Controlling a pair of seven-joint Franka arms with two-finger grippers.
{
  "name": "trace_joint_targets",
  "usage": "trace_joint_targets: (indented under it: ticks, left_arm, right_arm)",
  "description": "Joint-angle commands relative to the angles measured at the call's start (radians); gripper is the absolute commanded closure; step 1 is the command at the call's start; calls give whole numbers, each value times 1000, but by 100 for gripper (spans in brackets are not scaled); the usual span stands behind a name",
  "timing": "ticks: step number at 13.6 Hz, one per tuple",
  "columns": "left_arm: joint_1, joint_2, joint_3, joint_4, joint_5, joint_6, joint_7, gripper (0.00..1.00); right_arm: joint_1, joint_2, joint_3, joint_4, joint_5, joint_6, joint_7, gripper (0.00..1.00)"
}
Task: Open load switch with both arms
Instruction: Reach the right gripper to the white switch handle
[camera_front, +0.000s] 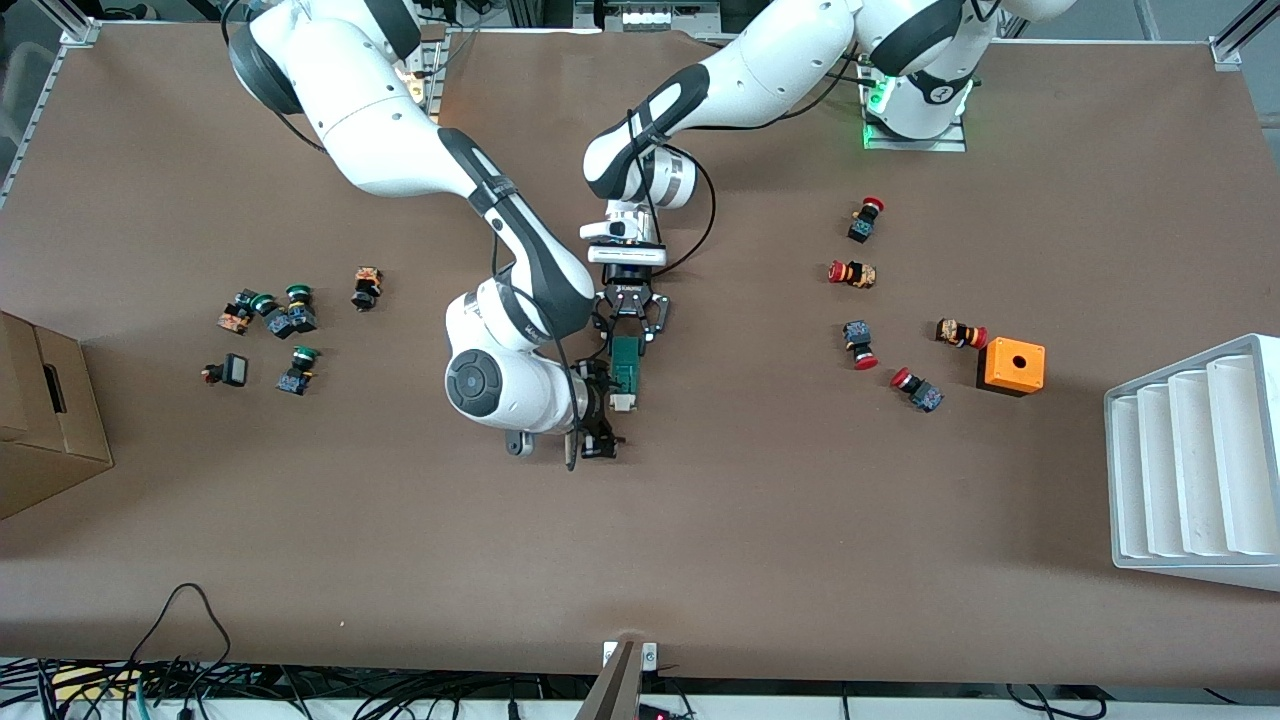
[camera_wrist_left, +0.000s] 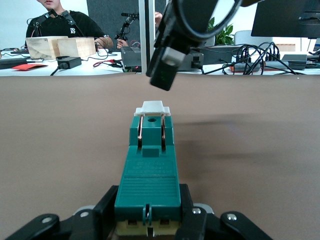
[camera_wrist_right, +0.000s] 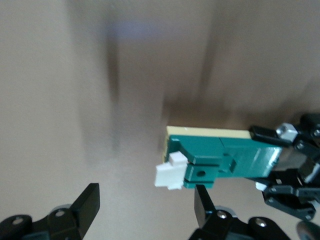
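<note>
From the front view we see the load switch (camera_front: 626, 368) at the middle of the brown table (camera_front: 760, 520), a narrow dark-green block with its white sliding piece (camera_front: 623, 404) at the end nearer the front camera; the left gripper (camera_front: 629, 322) is clamped on its other end. The left wrist view adds what the front hides: a ribbed green top, two copper-coloured wire loops (camera_wrist_left: 152, 134) and a small round hole beside the white piece (camera_wrist_left: 153, 106). The right wrist view alone shows a cream strip (camera_wrist_right: 207, 132) along one side of the block, and the right gripper (camera_wrist_right: 146, 206), its two black fingers (camera_wrist_right: 202, 201) apart and holding nothing, just beside the white piece (camera_wrist_right: 169, 174). In the front view we count five red-capped push buttons (camera_front: 852, 273) and one orange box with a hole (camera_front: 1012, 366) toward the left arm's end; one white ridged tray (camera_front: 1195, 460) lies at that edge; a cluster of green-capped push buttons (camera_front: 297, 306), too crowded to count, and one cardboard box (camera_front: 45, 420) sit toward the right arm's end.
</note>
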Motion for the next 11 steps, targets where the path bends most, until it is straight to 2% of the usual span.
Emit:
trace_joint_targets:
  ticks: [1, 9, 11]
  left_arm:
    - [0, 59, 6, 42, 42, 25, -32, 47]
    - [0, 61, 7, 42, 42, 24, -36, 47]
    - [0, 61, 6, 42, 40, 24, -36, 47]
  right_arm:
    - [3, 35, 15, 40, 13, -24, 31, 19]
    - [9, 64, 15, 57, 13, -68, 52, 27]
    - [10, 64, 16, 57, 13, -70, 52, 37]
